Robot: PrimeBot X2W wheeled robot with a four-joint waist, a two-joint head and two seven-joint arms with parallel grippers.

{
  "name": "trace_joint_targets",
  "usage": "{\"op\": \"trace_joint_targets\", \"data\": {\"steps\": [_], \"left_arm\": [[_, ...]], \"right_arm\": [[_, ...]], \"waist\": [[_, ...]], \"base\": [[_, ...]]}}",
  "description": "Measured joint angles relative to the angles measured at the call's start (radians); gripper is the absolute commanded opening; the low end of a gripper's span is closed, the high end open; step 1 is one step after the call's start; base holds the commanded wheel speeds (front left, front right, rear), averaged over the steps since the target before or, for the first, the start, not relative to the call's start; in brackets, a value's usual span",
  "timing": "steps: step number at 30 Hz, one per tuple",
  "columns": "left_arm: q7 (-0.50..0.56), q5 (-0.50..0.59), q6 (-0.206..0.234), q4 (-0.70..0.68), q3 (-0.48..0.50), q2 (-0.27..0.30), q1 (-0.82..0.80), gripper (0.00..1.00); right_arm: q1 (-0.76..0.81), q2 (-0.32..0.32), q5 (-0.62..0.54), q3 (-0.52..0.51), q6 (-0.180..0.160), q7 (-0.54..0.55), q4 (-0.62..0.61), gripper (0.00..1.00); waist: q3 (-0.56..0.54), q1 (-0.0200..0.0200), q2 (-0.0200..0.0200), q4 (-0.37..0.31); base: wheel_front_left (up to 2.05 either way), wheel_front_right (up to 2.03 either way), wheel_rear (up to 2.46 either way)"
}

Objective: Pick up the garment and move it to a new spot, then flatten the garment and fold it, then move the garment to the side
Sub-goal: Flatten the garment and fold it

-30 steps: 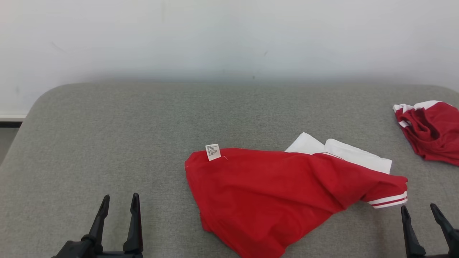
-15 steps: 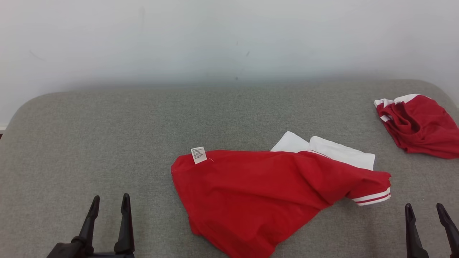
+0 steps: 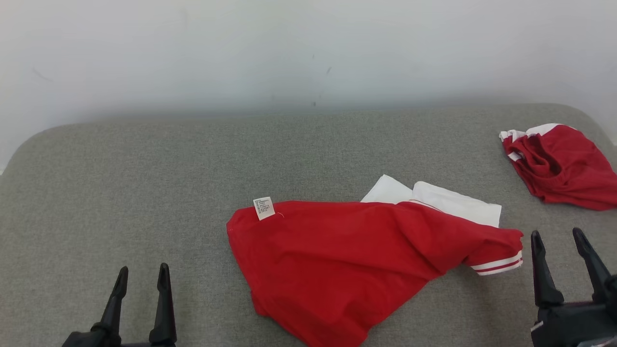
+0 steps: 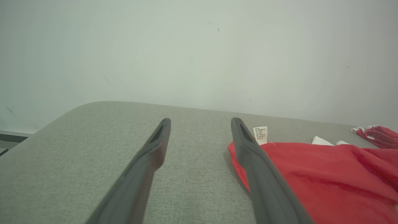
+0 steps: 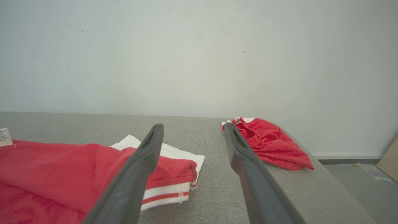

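Fig. Head view, L to R. The left pincer [image 3: 143, 268] hung low over the bare grey worktop [image 3: 144, 168], fingers spread and holding nothing, well apart from the cloth. It was prob. parked there, ready to take the near hem.

A white care label [image 3: 263, 208] stood up at the far-left corner of the red garment [image 3: 337, 270]. It carried several rows of small print, too fine to read, and no brand mark could be made out. The label being exposed suggests the piece lay inside out or with its hem flipped.

The garment lay rumpled and part-doubled on the worktop, centre to right, near the front edge. It was not yet lifted or flattened. A white panel [image 3: 448, 202] stuck out from under its far side. A red-and-white striped cuff [image 3: 499, 265] ended its right tip.

The right pincer [image 3: 556, 233], also spread and empty, stood just beside that cuff without touching it, prob. the first grasp point.

A 2nd red-and-white garment [image 3: 564, 168] sat bunched at the far-right edge, apparently set aside.
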Motion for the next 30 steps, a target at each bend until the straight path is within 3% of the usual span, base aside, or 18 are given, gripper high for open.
{"op": "trace_joint_targets", "data": {"steps": [11,18,30], "left_arm": [[0.0,0.002,0.0,-0.002,-0.023,-0.001,-0.027,1.0],[0.0,-0.005,0.0,0.002,-0.04,0.002,-0.053,1.0],[0.0,-0.015,0.0,0.01,-0.066,0.019,-0.111,1.0]], "right_arm": [[-0.303,-0.131,0.037,0.059,0.0,0.124,0.165,1.0],[-0.464,-0.181,0.054,0.092,0.0,0.211,0.376,1.0],[-0.617,-0.183,0.107,0.122,0.0,0.304,0.697,1.0]], "waist": [[0.032,0.0,0.0,0.023],[0.079,0.0,0.0001,0.057],[0.153,0.0001,0.0001,0.097]], "base": [[0.0,0.0,0.0],[0.0,0.0,0.0],[0.0,0.0,0.0]]}}
